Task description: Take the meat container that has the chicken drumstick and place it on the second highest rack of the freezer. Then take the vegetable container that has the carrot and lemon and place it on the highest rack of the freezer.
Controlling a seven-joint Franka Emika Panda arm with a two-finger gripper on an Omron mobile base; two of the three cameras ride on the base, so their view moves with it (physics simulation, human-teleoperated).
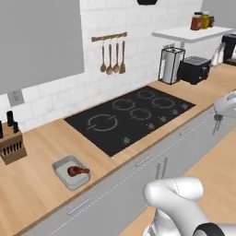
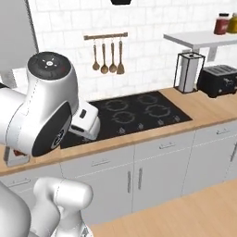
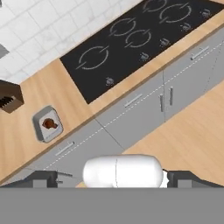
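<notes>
While the white arm stands well back from the cabinets, its claw point(image 3: 114, 177) hangs high above the floor with both dark finger tips spread wide apart and nothing between them. Far below and ahead of it in the hand view, a shallow grey rectangular meat container point(image 3: 47, 124) sits on the light wooden surface point(image 3: 26, 144), close to the front edge and well to the left of the black glass cooktop point(image 3: 131, 39). A small glossy reddish-brown chicken drumstick point(image 3: 50, 124) lies inside the tray, roughly in its middle.

From the left base camera the same container point(image 1: 70, 172) rests flat on the wooden surface point(image 1: 32, 184), with the drumstick point(image 1: 77, 171) lying across its floor. A dark wooden knife block point(image 1: 11, 143) stands near the wall, behind and to the left of the tray. Wooden utensils point(image 1: 112, 57) hang from a rail on the white tiled wall above the cooktop point(image 1: 131, 117). Farther right stand a paper towel holder point(image 1: 171, 64) and, just beside it, a black toaster point(image 1: 194, 69). Grey cabinet doors point(image 1: 138, 179) with bar handles run beneath the surface.
</notes>
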